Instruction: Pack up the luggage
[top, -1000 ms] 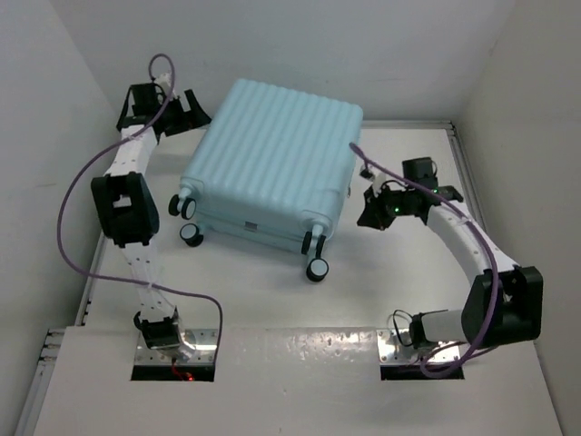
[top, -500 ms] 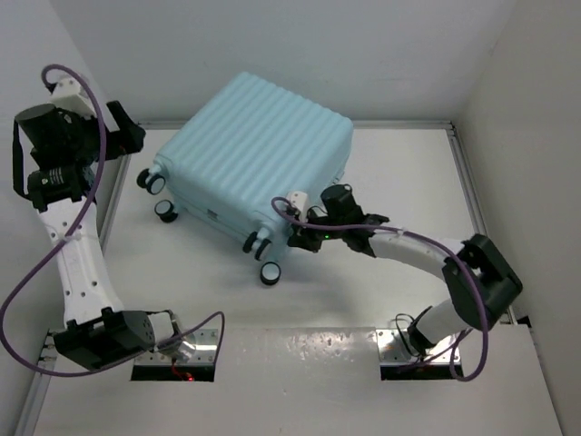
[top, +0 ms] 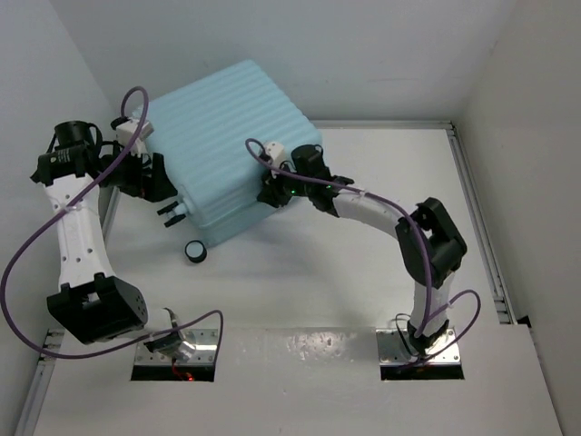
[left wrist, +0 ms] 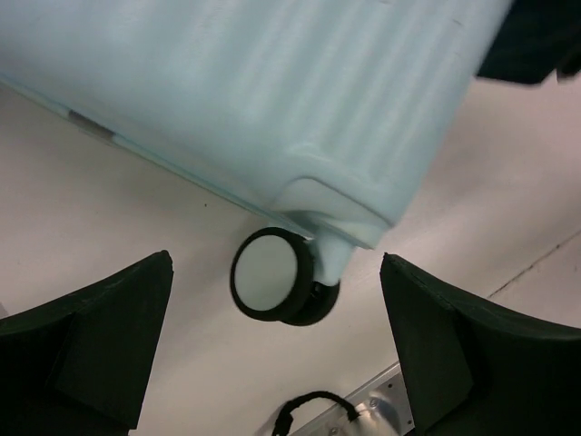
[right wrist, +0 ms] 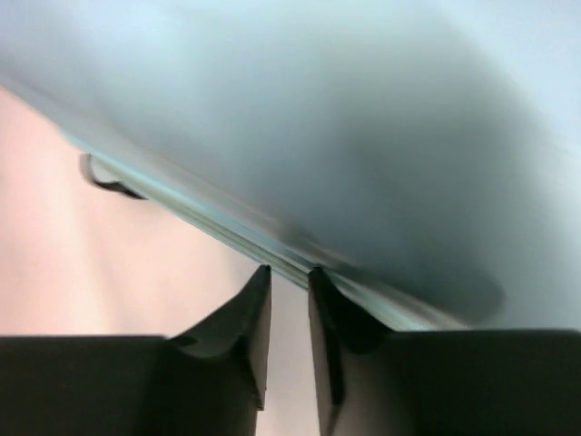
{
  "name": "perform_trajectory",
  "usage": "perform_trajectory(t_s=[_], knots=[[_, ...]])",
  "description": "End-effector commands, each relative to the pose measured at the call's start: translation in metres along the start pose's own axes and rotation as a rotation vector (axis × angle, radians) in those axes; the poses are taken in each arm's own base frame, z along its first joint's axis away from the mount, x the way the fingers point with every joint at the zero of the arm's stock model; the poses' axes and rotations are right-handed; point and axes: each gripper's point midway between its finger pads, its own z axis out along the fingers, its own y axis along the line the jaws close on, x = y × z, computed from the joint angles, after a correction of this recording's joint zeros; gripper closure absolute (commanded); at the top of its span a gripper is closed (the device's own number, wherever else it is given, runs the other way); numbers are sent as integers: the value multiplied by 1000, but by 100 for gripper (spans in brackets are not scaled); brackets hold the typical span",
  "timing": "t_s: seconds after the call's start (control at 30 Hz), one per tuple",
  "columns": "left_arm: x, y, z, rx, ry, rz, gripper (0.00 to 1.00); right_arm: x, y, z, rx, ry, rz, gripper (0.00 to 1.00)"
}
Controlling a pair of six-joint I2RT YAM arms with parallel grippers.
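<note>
Two tools at the luggage (top: 227,136), which sits closed at the far left of the surface (top: 363,254). Left tool (left wrist: 277,262) gapes wide and empty near a wheel (left wrist: 270,288). Right tool (right wrist: 289,272) is nearly closed at the shell seam; cannot tell what it pinches. Judged stiff, slick, bulky: hold at the seam or wheels.

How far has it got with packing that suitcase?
Nothing looks packed: the luggage is closed, with no belongings in view. In hand: the right gripper, nearly shut, sits at its seam; the left gripper is open near a wheel. Opening and filling remain.
</note>
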Motion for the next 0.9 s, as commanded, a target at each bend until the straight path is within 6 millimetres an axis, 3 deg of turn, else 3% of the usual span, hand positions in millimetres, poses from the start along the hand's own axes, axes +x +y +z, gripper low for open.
perform_trajectory(t_s=[0.0,0.1,0.13,0.23,0.3,0.37,0.43,0.53,0.57,0.67,0.7,0.73,0.87], knots=[[-1,-25,-8,89,11,193,2,-77,-59,-42,213,-220,-35,69],[8,-31,-3,63,64,279,2,-62,-40,-67,191,-179,16,55],[10,-29,-1,49,91,330,2,-59,-28,-83,181,-163,64,53],[25,-22,3,37,166,415,2,-32,-11,-97,169,-81,166,50],[32,-14,8,11,199,423,2,-2,-8,-103,205,9,241,50],[46,-9,14,11,258,430,2,0,-10,-110,254,6,288,45],[54,-1,21,-7,296,435,2,18,-9,-110,277,35,340,39],[57,0,28,-4,314,449,2,37,-5,-104,285,61,378,38],[65,1,34,3,338,437,2,34,-10,-98,310,31,360,38],[69,3,38,-10,343,410,2,58,-8,-88,332,51,350,38],[69,2,42,-6,339,421,2,39,-10,-81,313,-42,336,38],[64,5,40,-36,326,424,2,53,-4,-76,283,-25,335,38],[74,8,42,-47,352,396,2,40,-5,-58,234,-145,282,37]])
